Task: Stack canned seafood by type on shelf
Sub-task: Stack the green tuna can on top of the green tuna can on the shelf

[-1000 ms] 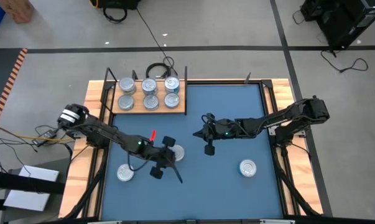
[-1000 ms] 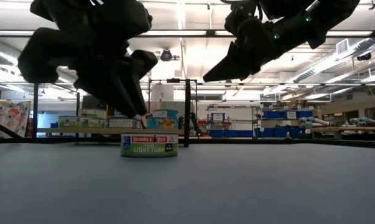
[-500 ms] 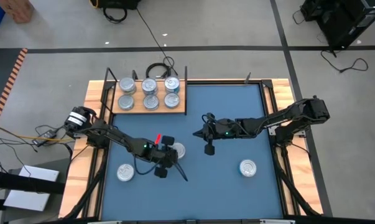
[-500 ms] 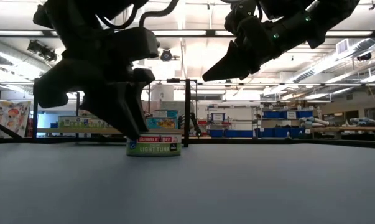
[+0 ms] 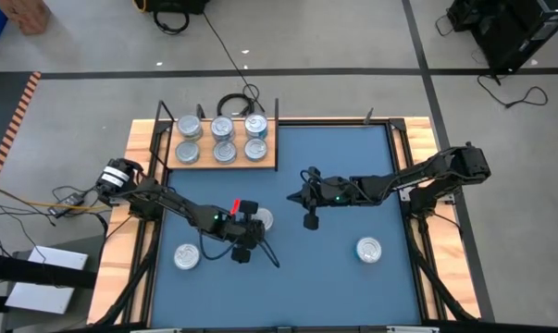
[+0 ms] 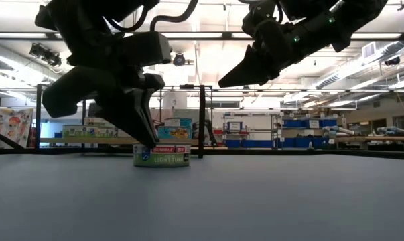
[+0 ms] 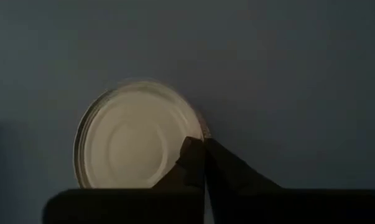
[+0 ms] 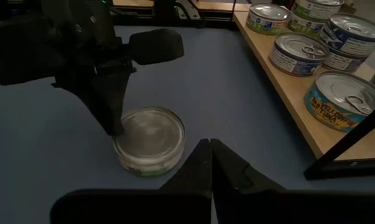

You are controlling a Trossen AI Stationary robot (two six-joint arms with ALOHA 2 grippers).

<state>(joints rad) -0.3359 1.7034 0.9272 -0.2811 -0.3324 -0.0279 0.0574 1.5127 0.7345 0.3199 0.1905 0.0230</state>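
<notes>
Tins stand in several places. Nine of them (image 5: 221, 139) sit in two rows of three, the back row two high, on the shelf (image 5: 267, 165), a light wooden board with thin black uprights at the far left corner of the blue mat (image 5: 334, 277) on the tabletop. In the right wrist view some carry blue and green labels, and the shelf edge runs just beside the mat.

One more tin (image 6: 162, 154) rests on the mat near its middle, its green label reading light tuna in the low view. The left gripper (image 5: 252, 231) is down at this tin, its jaws closed with the tips pressed together, not around it. In the left wrist view the joined fingertips (image 7: 199, 152) lie at the rim of the pale lid; the right wrist view shows them touching the lid's left edge from above.

Two other tins lie loose on the mat: one (image 5: 186, 256) near the front left, beside the left arm, and one (image 5: 368, 249) toward the front right, well apart from the rest.

The right gripper (image 5: 311, 220) hangs above the mat to the right of the middle tin, jaws closed and holding nothing.
</notes>
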